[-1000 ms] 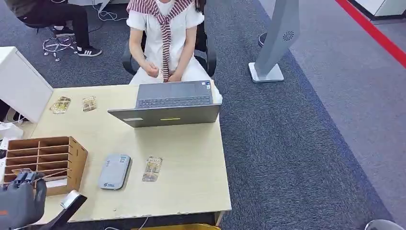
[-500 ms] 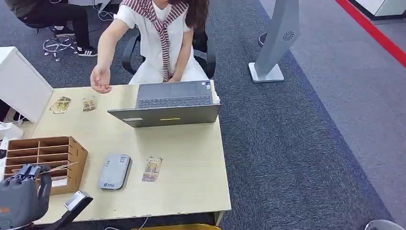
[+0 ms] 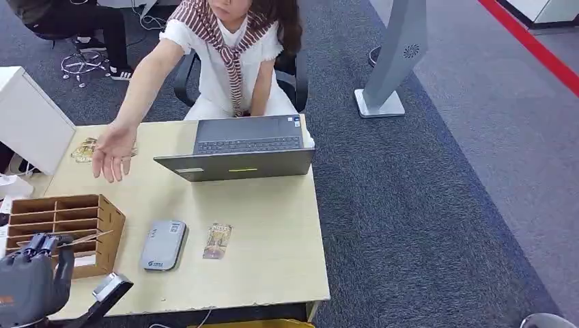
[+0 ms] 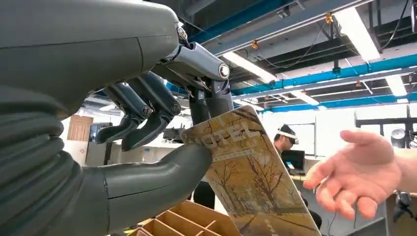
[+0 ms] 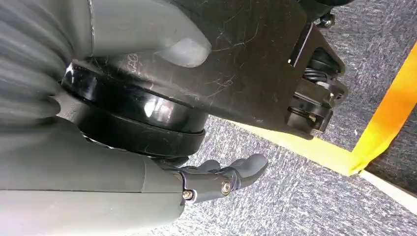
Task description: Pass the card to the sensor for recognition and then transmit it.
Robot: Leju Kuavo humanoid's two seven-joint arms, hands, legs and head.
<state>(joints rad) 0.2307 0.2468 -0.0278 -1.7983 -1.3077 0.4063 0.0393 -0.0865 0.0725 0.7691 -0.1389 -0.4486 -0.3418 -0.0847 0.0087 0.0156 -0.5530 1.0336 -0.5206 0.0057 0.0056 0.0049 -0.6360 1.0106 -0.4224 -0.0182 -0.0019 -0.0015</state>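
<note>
Head view: left hand [image 3: 31, 273] low at the near-left tabletop [image 3: 273, 225] corner, pinching a card [image 3: 89, 238] edge-on, just in front of the wooden organizer [image 3: 65, 229]. Left wrist view: thumb and upper fingers [image 4: 147, 105] clamped on the card [image 4: 248, 177], printed "HOTEL" over autumn trees, tilted; other fingers curled above it. Beyond the card, a person's hand [image 4: 359, 174], palm open, fingers spread, near but apart from the card's far edge.

Just right of the left hand, a grey sensor [image 3: 164, 244] flat on the tabletop; another card [image 3: 217, 240] beside that. Farther off, an open laptop [image 3: 239, 150] across the middle, back toward the left hand. Person's hand [image 3: 113, 152] stretched over the far-left tabletop, above the organizer, partly covering two more cards [image 3: 85, 148] there. White box [image 3: 27, 119] at the far left.

Right wrist view: right hand [image 5: 216, 177] hanging over grey carpet [image 5: 305, 201] and yellow tape [image 5: 378, 137], holding nothing, fingers loosely bent and apart.
</note>
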